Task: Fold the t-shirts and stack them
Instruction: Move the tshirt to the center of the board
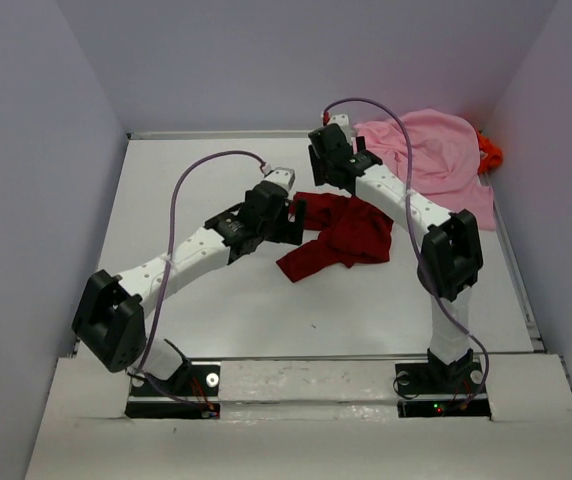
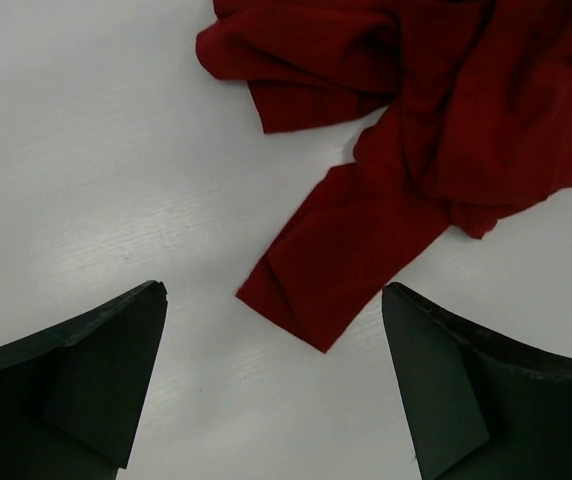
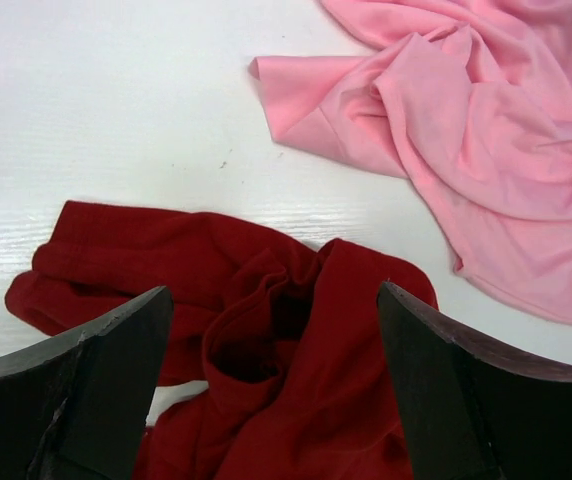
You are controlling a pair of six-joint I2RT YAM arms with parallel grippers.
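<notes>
Dark red t-shirt before downturned left tool and right tool, jaws apart.

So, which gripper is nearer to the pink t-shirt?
Right. The right gripper hangs over the dark red t-shirt, beside the pink t-shirt; the left gripper is at the red shirt's other side, farther.

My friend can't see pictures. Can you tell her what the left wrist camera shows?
A crumpled dark red t-shirt lies on a white table, filling the upper right, with one end reaching down toward the camera. At the bottom, two black fingers stand wide apart, holding nothing.
</notes>
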